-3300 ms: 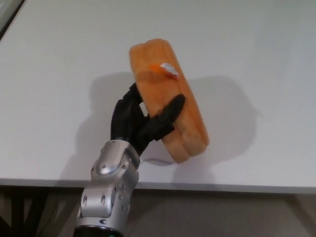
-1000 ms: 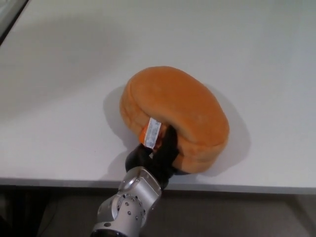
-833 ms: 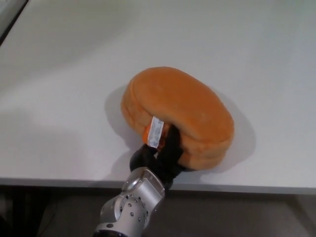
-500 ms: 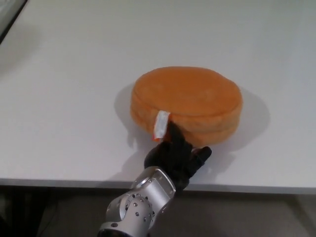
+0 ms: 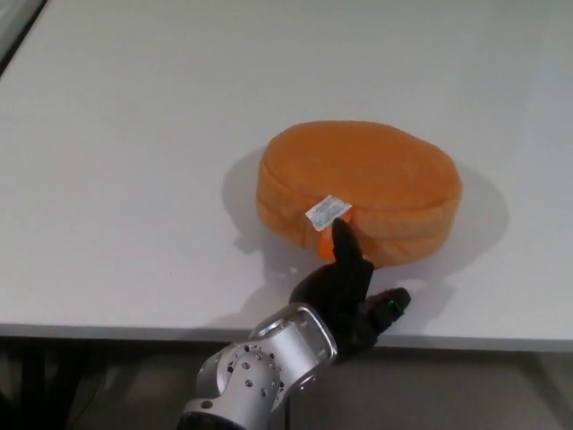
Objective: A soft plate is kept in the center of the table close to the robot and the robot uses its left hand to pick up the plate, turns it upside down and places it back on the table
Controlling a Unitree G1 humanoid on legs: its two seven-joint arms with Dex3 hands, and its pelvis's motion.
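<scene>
The soft orange plate (image 5: 363,188) lies flat on the white table (image 5: 134,179), its smooth domed underside facing up and a small white tag (image 5: 328,211) at its near rim. My left hand (image 5: 351,291) sits just in front of it at the table's near edge, open, fingers spread. One fingertip (image 5: 341,234) points up at the plate's rim near the tag; the hand holds nothing. My right hand is not in view.
The table's front edge (image 5: 107,330) runs across the bottom of the picture, with my silver left forearm (image 5: 260,372) below it. A dark strip (image 5: 18,27) shows at the far left corner.
The plate went from held on edge in my left hand to lying flat, underside up. My hand let go of it and drew back to the right; the plate settled slightly rightward.
</scene>
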